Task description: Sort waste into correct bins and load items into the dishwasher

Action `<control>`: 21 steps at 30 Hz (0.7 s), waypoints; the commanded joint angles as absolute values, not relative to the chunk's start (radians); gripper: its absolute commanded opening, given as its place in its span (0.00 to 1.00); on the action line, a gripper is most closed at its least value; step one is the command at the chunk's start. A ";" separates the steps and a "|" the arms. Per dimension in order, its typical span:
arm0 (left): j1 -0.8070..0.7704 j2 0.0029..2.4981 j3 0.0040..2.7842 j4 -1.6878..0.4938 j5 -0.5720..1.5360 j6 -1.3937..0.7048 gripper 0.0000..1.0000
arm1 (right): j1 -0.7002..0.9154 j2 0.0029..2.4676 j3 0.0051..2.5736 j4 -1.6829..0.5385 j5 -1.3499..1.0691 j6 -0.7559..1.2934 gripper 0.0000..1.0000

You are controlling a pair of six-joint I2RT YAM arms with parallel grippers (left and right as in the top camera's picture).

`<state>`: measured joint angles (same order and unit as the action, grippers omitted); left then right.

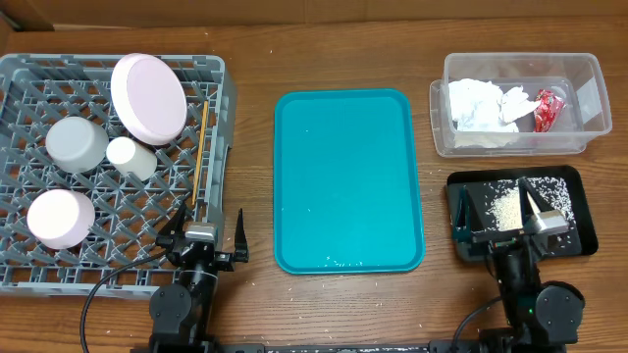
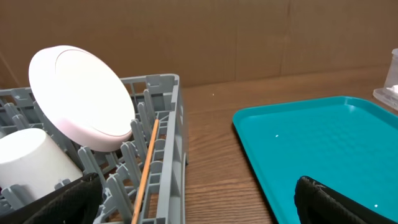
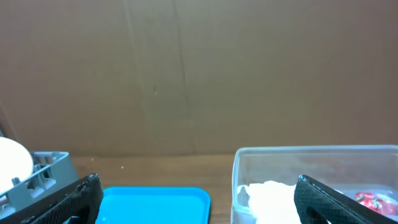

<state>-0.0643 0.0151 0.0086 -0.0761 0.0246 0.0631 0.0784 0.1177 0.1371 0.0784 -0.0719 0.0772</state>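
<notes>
The grey dish rack at the left holds a tilted white plate, two upturned white bowls, a small cup and wooden chopsticks along its right wall. The clear tub at the back right holds white napkins and a red wrapper. The black tray holds rice scraps. My left gripper is open and empty by the rack's front right corner. My right gripper is open and empty over the black tray's front. The left wrist view shows the plate and chopsticks.
A teal serving tray lies in the middle of the wooden table, with a few tiny crumbs near its front edge. A brown cardboard wall stands behind the table. The teal tray also shows in the left wrist view and in the right wrist view.
</notes>
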 commanded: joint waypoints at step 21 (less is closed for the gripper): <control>-0.064 0.005 0.005 -0.078 0.018 0.086 1.00 | 0.083 0.002 0.008 -0.081 -0.070 -0.027 1.00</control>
